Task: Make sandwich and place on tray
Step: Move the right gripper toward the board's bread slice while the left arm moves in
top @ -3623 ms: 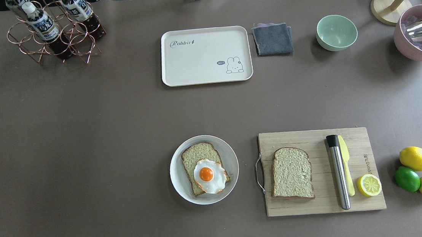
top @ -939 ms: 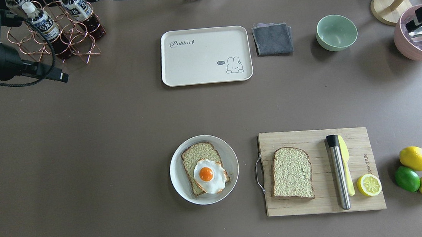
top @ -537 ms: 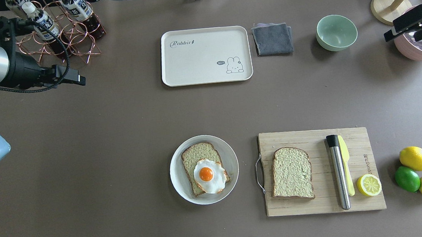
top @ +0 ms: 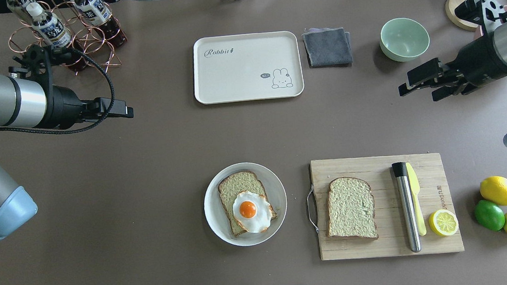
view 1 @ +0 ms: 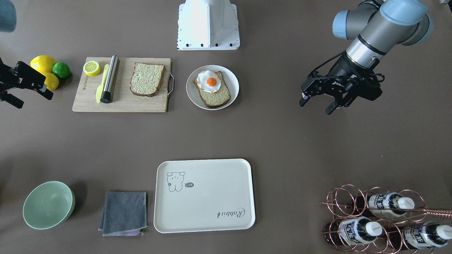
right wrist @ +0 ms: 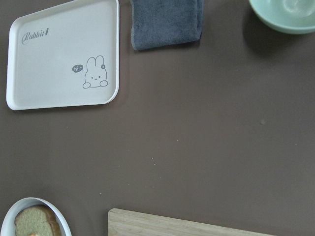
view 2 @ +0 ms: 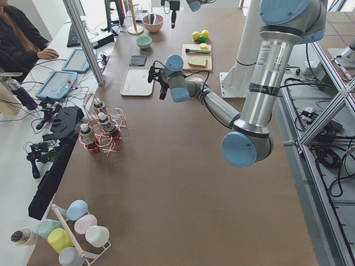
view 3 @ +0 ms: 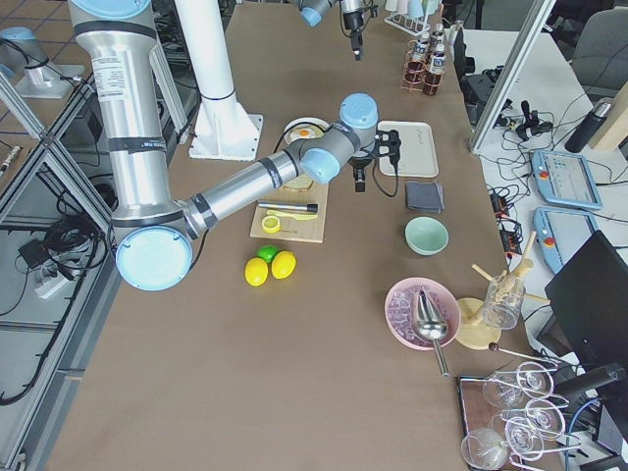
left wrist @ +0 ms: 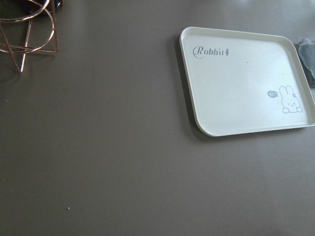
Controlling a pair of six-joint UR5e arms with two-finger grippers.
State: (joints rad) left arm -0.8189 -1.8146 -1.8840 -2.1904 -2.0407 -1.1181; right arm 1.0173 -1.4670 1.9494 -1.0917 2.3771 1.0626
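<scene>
Nearest the robot's base, a round white plate (top: pixel 212 210) stands on the brown table. On it lies one bread slice (top: pixel 238 184), brown-crusted, with a fried egg (top: pixel 251 211) on top, yolk upward. The egg overhangs the slice's near right corner. The sandwich is not yet closed: the second slice (top: pixel 350 208) lies flat on the wooden cutting board (top: pixel 382 245), which sits just beside the plate on the robot's right. This slice is apart from plate and egg. Further right on the same board are a steel cylinder with a black cap (top: pixel 407 211), a yellow knife (top: pixel 417 201) close alongside it, and a lemon half (top: pixel 443 222), cut face up. Off the board's right end, two lemons (top: pixel 499 190) and a lime (top: pixel 489 215) sit together.

Mid-table, the left gripper (view 1: pixel 316 106) hangs above bare table on the robot's left. Its fingers are spread apart, gripping nothing, and aimed toward the table's centre. The right gripper (top: pixel 417 95) hangs opposite on the robot's right, likewise with fingers spread and holding nothing. Both are well apart from the plate and the board.

On the far side lies the tray (top: pixel 238 77), cream, with "Rabbit" lettering and a small animal drawing. It lies flat, straight beyond the plate and well apart from it. Just beside its right edge is a folded grey cloth (top: pixel 327 47), then a pale green bowl (top: pixel 404 39). At the far left corner a copper wire rack (top: pixel 82 42) holds bottles (top: pixel 48 27)
</scene>
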